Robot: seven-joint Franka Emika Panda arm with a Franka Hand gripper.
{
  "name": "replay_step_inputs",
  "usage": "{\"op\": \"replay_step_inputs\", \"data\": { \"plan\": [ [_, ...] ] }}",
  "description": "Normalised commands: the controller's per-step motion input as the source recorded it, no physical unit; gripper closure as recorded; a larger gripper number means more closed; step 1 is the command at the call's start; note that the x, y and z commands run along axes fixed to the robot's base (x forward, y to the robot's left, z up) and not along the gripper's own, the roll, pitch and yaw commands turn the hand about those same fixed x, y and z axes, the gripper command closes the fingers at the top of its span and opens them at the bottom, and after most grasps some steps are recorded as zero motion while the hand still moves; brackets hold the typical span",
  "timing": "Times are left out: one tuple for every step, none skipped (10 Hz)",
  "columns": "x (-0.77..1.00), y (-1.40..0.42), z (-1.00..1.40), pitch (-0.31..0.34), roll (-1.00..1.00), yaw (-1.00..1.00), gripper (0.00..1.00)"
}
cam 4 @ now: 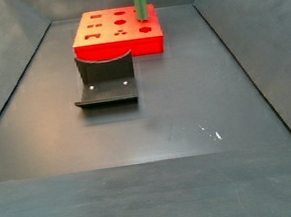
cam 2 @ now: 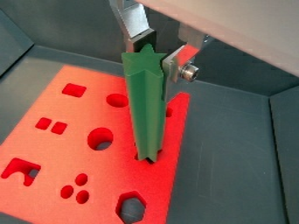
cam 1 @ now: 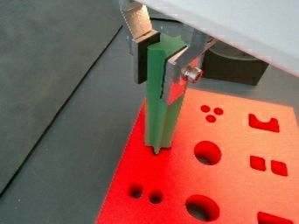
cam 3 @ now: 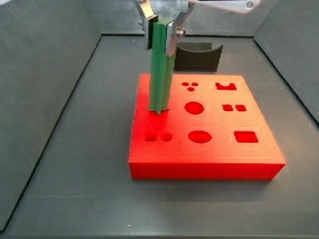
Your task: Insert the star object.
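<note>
— Between the gripper's [cam 1: 163, 54] fingers, what is there?
— The star object [cam 1: 160, 105], a long green rod held upright. The silver plates are closed against its upper end, one on each side, as both wrist views show.
— And below the gripper?
— The rod's lower tip meets the top of the red block [cam 3: 212, 140] near one edge, among the shaped holes. Whether the tip sits inside a hole or only rests on the surface, I cannot tell.
— Anything else near?
— The fixture [cam 4: 106, 80] stands on the dark floor [cam 4: 178, 126] just beside the block, apart from the gripper.
</note>
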Motion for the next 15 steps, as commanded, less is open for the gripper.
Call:
{"op": "replay_step_inputs", "data": {
  "plan": [
    [0.07,0.0,-0.11,0.0,0.02,-0.42,1.0],
    [0.09,0.0,-0.03,0.0,0.0,-0.39,1.0],
    [0.0,0.0,-0.01,0.003,0.0,-0.07,1.0],
    [0.0,0.0,-0.04,0.0,0.0,0.0,1.0],
    [0.0,0.0,-0.37,0.0,0.0,-0.18,1.0],
    [0.0,-0.01,-0.5,0.0,0.05,-0.28,1.0],
    [0.0,-0.01,-0.48,0.0,0.07,-0.29,1.0],
    [0.0,-0.03,-0.4,0.0,0.03,-0.27,1.0],
    [0.0,-0.03,-0.38,0.0,0.0,-0.24,1.0],
    [0.01,-0.02,-0.54,-0.039,0.0,-0.22,1.0],
    [0.09,0.0,-0.93,-0.091,-0.07,-0.16,1.0],
    [0.09,0.0,-0.95,-0.091,-0.07,-0.15,1.0],
    [0.13,0.0,-0.94,-0.113,-0.06,-0.15,1.0],
    [0.13,0.0,-0.95,-0.116,-0.04,-0.18,1.0],
    [0.13,0.01,-0.94,-0.104,-0.05,-0.13,1.0]
  ]
}}
